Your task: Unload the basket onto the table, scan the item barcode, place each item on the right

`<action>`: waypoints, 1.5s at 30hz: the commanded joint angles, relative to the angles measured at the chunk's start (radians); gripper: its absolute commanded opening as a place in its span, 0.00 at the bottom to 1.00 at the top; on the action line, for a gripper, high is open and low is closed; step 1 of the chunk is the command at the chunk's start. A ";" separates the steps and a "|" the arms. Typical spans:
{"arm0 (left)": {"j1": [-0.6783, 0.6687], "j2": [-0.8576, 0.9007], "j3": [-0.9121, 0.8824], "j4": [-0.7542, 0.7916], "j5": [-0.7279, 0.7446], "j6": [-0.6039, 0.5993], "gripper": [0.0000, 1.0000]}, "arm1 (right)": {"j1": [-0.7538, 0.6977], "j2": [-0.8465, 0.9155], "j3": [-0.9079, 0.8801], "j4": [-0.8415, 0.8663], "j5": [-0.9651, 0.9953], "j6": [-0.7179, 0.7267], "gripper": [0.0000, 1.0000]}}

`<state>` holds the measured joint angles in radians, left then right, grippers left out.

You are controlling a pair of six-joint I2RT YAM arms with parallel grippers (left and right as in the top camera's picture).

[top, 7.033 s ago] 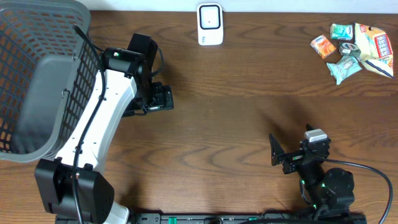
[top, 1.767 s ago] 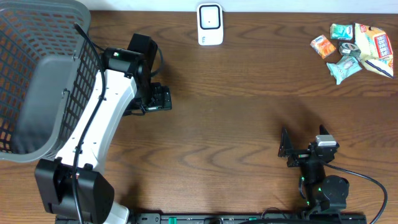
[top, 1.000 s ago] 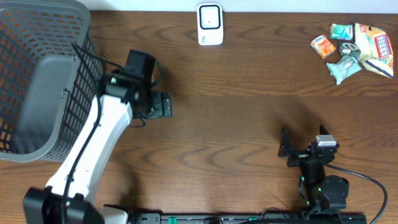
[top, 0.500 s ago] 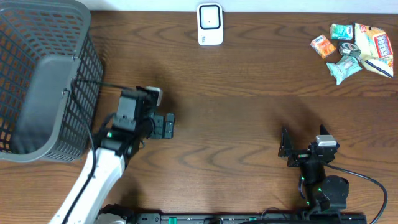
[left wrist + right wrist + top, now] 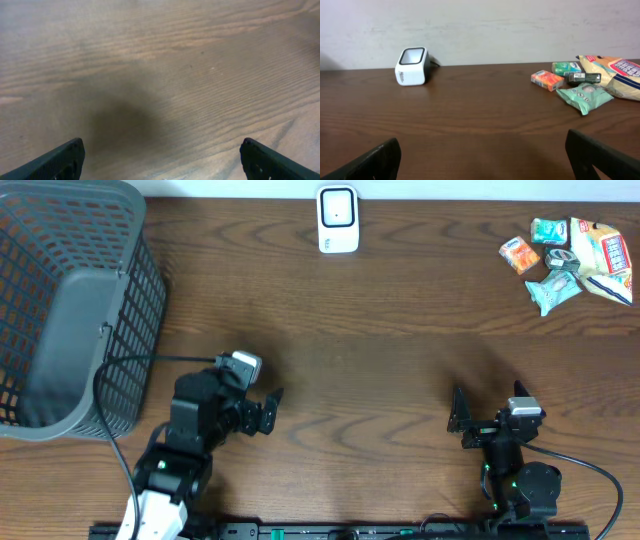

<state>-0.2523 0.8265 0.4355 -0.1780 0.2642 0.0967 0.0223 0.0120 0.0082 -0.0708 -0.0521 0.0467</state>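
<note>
Right now both grippers stand wide open and neither has hold of anything. The left gripper (image 5: 268, 412) sits low over the table (image 5: 380, 360) near its front left, just off the corner of the grey basket (image 5: 150, 300). Its wrist view looks down on wood grain and a soft dark shadow, with the two black fingertips (image 5: 60, 159) spread to the bottom corners of the frame. The right gripper (image 5: 457, 420) sits near the front right, its jaws equally far apart and pointing across the table toward the back wall.

The snack packets (image 5: 565, 258) lie in a loose cluster at the far right corner, well apart from both grippers. From the right wrist they show as an orange box (image 5: 547, 79), a green packet (image 5: 585, 96), a yellow bag (image 5: 615, 67) and a small teal pack (image 5: 566, 67). The white scanner (image 5: 338, 220) stands at the back edge, about midway along, well to the left of the snacks.
</note>
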 commanded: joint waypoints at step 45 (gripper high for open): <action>0.140 -0.738 -0.405 0.119 -0.048 -0.057 0.98 | 0.005 -0.006 -0.002 -0.003 0.000 -0.011 0.99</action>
<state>-0.1184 0.1223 0.0681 -0.0620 0.2260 0.0555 0.0223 0.0120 0.0082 -0.0704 -0.0521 0.0471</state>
